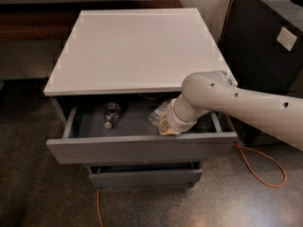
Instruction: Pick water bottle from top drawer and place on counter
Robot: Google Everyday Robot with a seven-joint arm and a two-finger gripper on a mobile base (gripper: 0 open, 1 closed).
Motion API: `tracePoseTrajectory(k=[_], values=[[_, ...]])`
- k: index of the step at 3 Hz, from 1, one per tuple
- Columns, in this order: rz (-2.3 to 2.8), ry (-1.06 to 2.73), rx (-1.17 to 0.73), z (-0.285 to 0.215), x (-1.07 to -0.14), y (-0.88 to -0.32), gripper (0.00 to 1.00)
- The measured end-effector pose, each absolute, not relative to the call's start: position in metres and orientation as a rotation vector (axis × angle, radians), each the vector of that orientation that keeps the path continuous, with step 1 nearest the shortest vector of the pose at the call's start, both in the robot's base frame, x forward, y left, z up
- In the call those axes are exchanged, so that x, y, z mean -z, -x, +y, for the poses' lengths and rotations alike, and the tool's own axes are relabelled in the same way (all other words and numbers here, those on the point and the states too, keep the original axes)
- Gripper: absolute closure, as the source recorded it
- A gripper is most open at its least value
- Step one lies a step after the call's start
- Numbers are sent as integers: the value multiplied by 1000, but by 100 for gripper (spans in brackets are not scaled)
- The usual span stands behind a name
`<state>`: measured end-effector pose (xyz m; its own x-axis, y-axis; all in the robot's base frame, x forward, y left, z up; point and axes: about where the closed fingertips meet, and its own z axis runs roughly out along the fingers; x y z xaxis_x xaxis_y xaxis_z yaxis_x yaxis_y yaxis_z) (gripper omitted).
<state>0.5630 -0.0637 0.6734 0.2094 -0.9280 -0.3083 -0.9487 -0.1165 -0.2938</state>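
The top drawer is pulled open under the white counter. The small water bottle with a dark label band and whitish cap lies in the drawer's left half, cap toward the front. My gripper reaches down into the drawer's right half from the right, well to the right of the water bottle and apart from it. It is right against a longer clear bottle, and my wrist hides most of the contact.
One narrower grey drawer sits below, shut. A dark cabinet stands close on the right, behind my arm. An orange cable lies on the speckled floor at the right. A dark wooden bench runs along the back left.
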Motion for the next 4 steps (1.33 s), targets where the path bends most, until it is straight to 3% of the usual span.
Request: tracePoseTrajectory(k=[4], values=[[1776,2068,-236,-65,-671,-479,100]])
